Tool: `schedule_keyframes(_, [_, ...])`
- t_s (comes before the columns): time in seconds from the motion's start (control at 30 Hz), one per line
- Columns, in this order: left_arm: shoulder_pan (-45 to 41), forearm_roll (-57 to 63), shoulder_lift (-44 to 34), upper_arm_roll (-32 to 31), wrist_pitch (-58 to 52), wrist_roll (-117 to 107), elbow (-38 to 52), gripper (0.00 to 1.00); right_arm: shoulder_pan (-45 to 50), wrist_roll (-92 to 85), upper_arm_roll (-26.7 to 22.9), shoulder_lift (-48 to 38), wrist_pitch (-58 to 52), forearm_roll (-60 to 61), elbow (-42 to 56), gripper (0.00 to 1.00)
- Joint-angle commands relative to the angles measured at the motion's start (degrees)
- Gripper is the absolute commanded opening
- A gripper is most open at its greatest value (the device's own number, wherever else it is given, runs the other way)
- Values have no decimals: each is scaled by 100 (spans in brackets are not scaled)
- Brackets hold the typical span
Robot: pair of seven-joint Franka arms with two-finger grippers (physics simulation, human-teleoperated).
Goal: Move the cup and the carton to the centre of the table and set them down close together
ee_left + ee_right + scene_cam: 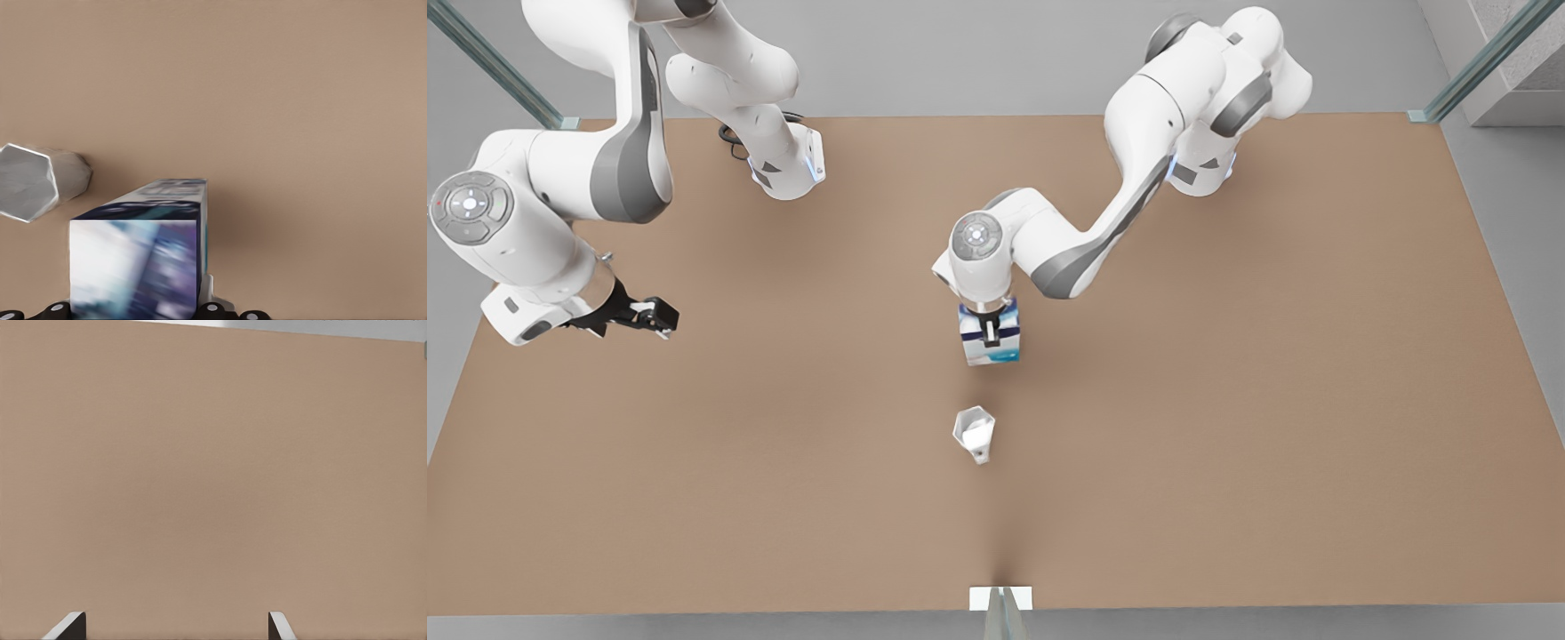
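My left gripper pinching white blue-teal printed carton mid-table; lowering carelessly risks toppling nearby silvery hexagonal cup. Right gripper spread, waiting near table edge.

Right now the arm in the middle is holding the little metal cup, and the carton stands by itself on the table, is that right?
No, you have them swapped. In the front view the left gripper in the middle is closed on the carton, while the cup stands by itself on the table. The right gripper waits open at the front view's left.

Silvery-grey cup, blue-and-white carton
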Motion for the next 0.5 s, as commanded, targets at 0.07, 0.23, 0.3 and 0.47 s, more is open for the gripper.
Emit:
schedule_keyframes(0.07, [-39, 65, 54, 0, 102, 24, -26, 68, -1, 9, 0, 9, 0, 0, -3, 100])
schedule_keyframes(0.23, [-127, 56, 301, 0, 639, -29, -26, 69, -1, 9, 0, 17, 0, 0, -3, 100])
schedule_keyframes(0.3, [-162, 408, 327, 0, 647, 6, -53, 69, -1, 9, 0, 26, 0, 0, -3, 100])
schedule_keyframes(0.47, [-285, 733, 397, 0, 797, -55, -123, 91, -1, 9, 0, 26, 0, 0, -3, 100])
